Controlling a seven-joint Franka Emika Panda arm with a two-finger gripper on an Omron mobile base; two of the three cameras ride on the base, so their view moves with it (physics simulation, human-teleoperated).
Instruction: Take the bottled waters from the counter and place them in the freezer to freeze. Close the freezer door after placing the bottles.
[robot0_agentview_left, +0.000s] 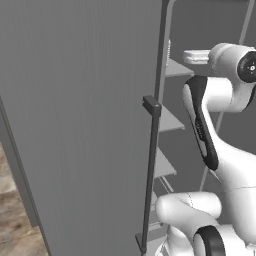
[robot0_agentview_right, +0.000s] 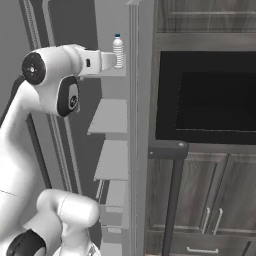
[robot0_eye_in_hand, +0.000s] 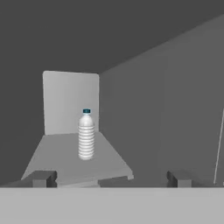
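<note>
While the two-finger gripper (robot0_eye_in_hand: 109, 178) gapes wide and empty, one clear ribbed plastic bottle (robot0_eye_in_hand: 86, 135) stands upright, teal cap up, on a grey freezer shelf (robot0_eye_in_hand: 57, 158).

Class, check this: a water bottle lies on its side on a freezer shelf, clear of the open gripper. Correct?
One error: the water bottle stands upright, cap on top, as the hand view shows. It is on a freezer shelf, clear of the open gripper.

lone bottle (robot0_eye_in_hand: 86, 135) mid-shelf (robot0_eye_in_hand: 48, 153), free room around
</note>
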